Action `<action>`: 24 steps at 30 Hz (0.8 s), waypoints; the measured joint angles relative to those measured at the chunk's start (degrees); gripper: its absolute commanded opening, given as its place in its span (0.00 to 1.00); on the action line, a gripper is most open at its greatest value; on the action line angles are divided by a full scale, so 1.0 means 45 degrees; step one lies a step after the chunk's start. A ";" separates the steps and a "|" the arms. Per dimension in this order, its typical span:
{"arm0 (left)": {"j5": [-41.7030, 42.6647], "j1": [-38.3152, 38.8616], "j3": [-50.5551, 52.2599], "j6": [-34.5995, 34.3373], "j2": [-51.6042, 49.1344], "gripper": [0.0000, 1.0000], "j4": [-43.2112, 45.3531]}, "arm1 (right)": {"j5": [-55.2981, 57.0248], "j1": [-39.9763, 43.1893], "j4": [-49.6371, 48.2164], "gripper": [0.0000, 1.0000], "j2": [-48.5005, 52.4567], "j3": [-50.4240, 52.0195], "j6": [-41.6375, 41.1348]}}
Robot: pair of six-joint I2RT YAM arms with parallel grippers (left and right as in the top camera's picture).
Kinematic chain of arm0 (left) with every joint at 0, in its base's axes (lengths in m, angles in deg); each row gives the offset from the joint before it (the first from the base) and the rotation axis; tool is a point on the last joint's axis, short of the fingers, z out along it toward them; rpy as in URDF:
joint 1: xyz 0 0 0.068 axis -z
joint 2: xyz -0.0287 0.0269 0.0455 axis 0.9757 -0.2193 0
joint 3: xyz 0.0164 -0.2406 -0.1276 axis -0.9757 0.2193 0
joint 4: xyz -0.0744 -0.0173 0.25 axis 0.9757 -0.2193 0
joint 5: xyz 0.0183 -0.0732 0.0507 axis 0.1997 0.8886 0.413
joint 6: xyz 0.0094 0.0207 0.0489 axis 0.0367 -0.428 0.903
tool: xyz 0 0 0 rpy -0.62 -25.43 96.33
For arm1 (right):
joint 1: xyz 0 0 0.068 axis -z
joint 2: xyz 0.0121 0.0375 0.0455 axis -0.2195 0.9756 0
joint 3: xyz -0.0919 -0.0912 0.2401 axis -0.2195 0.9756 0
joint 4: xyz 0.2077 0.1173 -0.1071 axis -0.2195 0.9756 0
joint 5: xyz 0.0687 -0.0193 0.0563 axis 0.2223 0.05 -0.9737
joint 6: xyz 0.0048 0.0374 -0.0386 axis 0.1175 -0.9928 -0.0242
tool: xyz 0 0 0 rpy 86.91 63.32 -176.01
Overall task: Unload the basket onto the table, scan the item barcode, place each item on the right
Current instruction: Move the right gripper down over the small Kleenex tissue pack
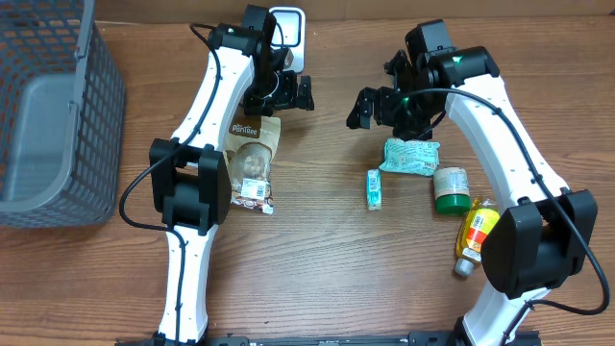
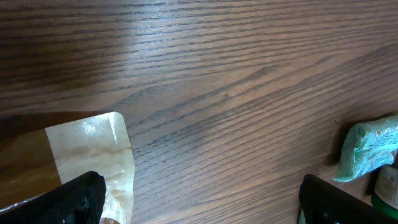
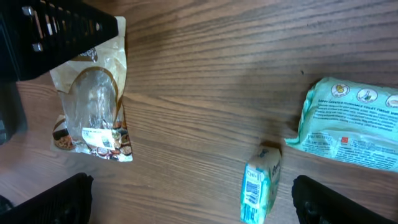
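We see the brown snack pouch flat near the tabletop's middle, small mint box and green packet toward its right edge, white scanner at the far edge, left end effector and right end effector both spread, empty.

On the tabletop, the basket sits far out at 9 o'clock. The snack bag lies near the middle. The small box lies at its 3 o'clock. The packet is at the box's 1 o'clock. The jar is just beside the packet at 4 o'clock, and the bottle is at the jar's 5 o'clock.
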 measured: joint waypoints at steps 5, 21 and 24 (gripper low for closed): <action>0.0000 0.0000 0.0000 0.0000 0.0000 1.00 0.0000 | -0.0102 0.0000 0.0175 0.92 0.0000 0.0000 0.0005; 0.0000 0.0000 0.0000 0.0000 0.0000 1.00 -0.0005 | 0.0884 -0.0170 0.2438 0.65 -0.2671 0.0000 -0.0607; 0.0000 0.0000 0.0000 0.0000 0.0000 1.00 0.0000 | 0.1773 -0.0442 0.2934 0.66 -0.3201 -0.0005 -0.1035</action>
